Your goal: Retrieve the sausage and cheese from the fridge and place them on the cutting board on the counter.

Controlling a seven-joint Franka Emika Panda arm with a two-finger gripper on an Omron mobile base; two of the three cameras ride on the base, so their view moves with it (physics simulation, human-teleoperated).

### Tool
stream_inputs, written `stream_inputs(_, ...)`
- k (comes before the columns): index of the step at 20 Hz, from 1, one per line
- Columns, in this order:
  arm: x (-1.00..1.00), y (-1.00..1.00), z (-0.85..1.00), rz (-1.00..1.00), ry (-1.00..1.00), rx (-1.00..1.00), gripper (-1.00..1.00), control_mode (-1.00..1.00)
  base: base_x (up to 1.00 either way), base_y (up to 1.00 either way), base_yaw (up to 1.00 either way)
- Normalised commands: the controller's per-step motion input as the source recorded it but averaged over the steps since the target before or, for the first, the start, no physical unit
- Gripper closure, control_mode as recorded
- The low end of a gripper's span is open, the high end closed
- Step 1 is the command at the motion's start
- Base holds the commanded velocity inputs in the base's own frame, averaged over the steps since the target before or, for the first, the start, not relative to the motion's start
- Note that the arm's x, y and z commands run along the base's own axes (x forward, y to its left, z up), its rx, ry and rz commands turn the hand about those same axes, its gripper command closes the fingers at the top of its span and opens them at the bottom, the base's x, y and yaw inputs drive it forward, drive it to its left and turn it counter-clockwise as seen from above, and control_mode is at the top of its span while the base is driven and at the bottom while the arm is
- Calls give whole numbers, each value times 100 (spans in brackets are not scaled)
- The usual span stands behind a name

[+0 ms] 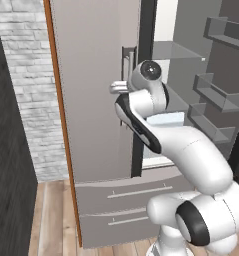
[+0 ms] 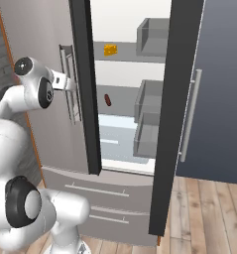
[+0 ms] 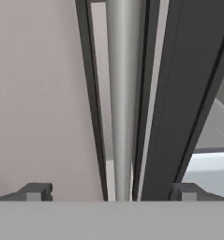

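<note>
The grey fridge (image 1: 91,110) stands with its left door shut and its right door swung open. In the white interior, the yellow cheese (image 2: 110,49) lies on an upper shelf and the dark red-brown sausage (image 2: 108,100) on the shelf below. My gripper (image 3: 111,192) is open at the left door's vertical bar handle (image 3: 123,93), which runs between the two fingertips (image 3: 36,191) without being clamped. From the right base view the hand (image 2: 64,82) reaches to that handle (image 2: 66,62). The cutting board and counter are out of view.
The open right door (image 2: 214,89) juts out toward me with its long handle (image 2: 189,114). Grey bins (image 1: 216,95) line the door's inside. Two drawers (image 1: 121,192) sit below. A white brick wall (image 1: 26,75) is to the left, above a wood floor (image 2: 209,213).
</note>
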Motion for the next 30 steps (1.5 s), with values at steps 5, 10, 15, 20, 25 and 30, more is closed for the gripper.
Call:
stream_inputs(5, 53, -6, -9, 0, -12, -4, -100, -100, 0, 0, 0)
stream_inputs(10, 56, -15, -26, 0, -21, -11, -100, -100, 0, 0, 0)
stream_inputs(15, 85, -1, -12, 0, -7, -2, -100, -100, 0, 0, 0)
stream_inputs(20, 95, 0, -2, 0, 2, 1, -100, -100, 0, 0, 0)
stream_inputs(25, 16, 0, -1, 0, 1, 0, 100, -100, 0, 0, 0)
stream_inputs(30, -29, 36, 0, -18, -4, 0, 100, -100, 0, 0, 0)
